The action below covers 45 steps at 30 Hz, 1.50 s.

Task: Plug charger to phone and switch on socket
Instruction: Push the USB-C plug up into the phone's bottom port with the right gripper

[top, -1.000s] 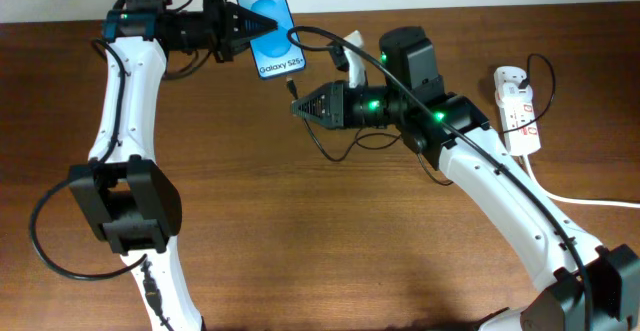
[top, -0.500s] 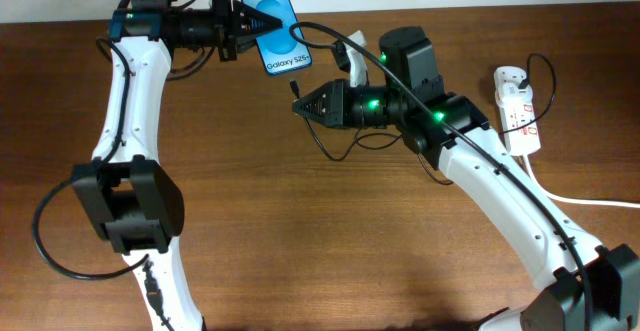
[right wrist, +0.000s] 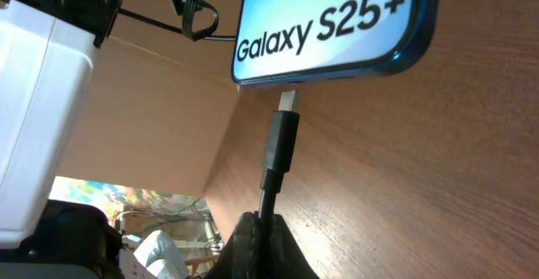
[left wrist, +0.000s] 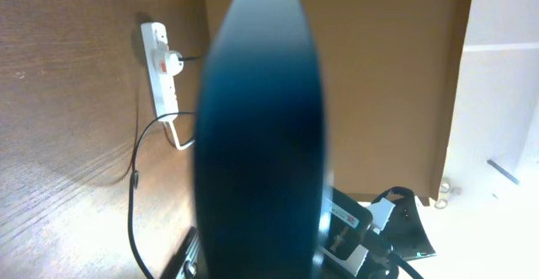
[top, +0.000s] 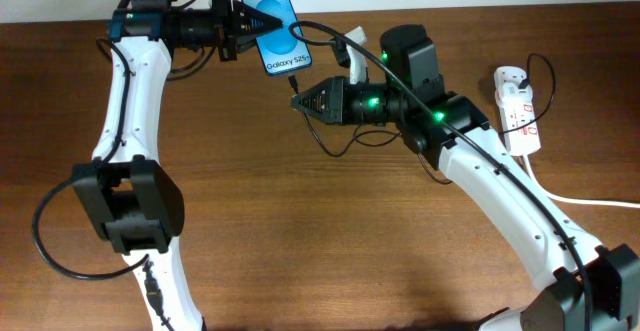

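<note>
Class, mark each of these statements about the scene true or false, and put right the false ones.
1. The left gripper holds the phone. True.
2. The charger is fully seated in the phone. False: its metal tip shows bare at the phone's lower edge.
3. The right gripper grips the charger behind its plug. True.
4. The socket lies between the two arms. False: it lies on the table on the outer side of the right arm.
5. The phone's screen reads "Galaxy S25+". True.
</note>
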Available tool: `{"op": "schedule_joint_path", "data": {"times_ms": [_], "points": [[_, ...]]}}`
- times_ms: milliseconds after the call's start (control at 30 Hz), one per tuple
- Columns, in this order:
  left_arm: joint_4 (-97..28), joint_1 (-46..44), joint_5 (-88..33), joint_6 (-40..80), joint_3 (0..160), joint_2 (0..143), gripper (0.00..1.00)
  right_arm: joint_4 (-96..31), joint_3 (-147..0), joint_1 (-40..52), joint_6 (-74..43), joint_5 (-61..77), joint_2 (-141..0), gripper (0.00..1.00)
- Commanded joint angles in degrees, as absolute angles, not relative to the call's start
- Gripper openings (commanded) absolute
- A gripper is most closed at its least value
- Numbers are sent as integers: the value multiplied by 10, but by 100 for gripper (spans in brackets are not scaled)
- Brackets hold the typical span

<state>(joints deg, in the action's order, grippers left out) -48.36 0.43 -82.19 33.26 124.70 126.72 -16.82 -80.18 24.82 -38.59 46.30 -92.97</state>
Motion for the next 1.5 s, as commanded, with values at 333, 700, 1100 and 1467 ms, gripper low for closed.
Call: {"op": "schedule_joint_path", "data": {"times_ms": [333,700,1100,1467], "points": [[-480,-28,-875,332,1255,1265,0,-126,-803,250,-385,432,-932,4],[-480,-7,-898,332,1255,1265,0,-178,-803,215,-363,432,-934,4],[-469,-6,-897,334,1255,1265,0,-147,-803,210,-341,526,-934,4],[-467,13,-885,343,1255,1265,0,-116,-803,221,-363,571,-957,4]]}}
